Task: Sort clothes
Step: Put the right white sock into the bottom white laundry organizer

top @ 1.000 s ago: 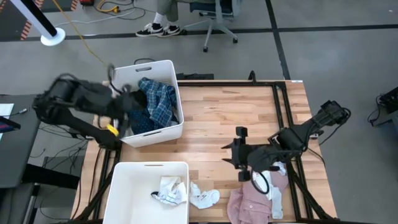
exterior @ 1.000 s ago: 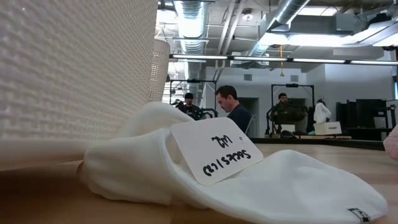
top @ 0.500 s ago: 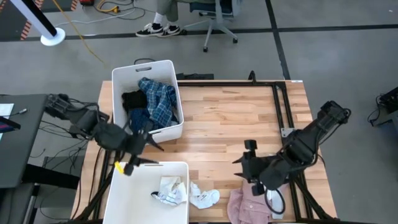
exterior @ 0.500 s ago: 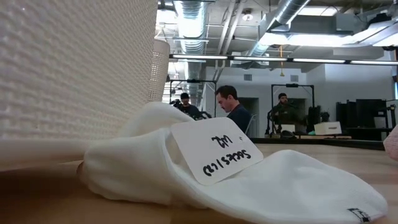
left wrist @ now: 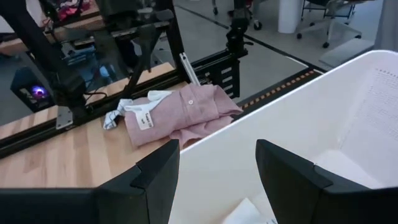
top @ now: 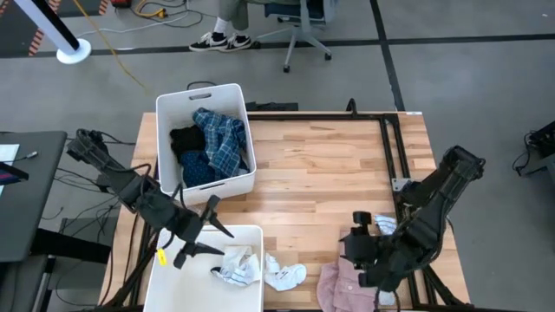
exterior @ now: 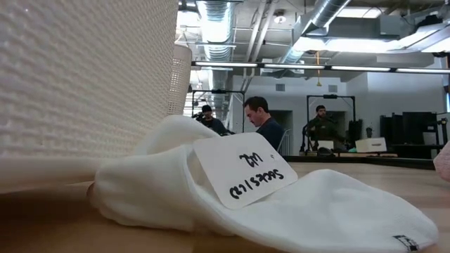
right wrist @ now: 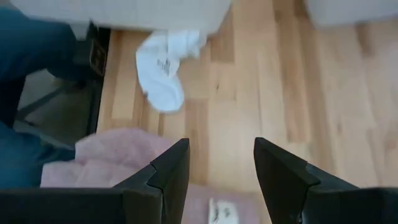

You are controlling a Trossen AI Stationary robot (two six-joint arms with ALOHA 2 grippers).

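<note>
Wooden table point(top: 329, 186), two white bins, sorting partway done.
Left gripper point(top: 201, 240) over near bin point(top: 165, 260), right gripper point(top: 357, 247) above pink shirt point(top: 342, 286); both part-open, empty. Sock point(top: 284, 275) loose beside it. Next: descend, pinch shirt.

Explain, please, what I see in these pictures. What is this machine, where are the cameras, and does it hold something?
It is a robot with two dark arms at a wooden table, sorting clothes. One camera looks down from above, one sits at table height, and one rides on each wrist. The left tool hangs open and empty over the near white bin. The right tool hangs open and empty above the pink shirt. A white sock lies on the table. The far bin holds a blue plaid shirt.
</note>
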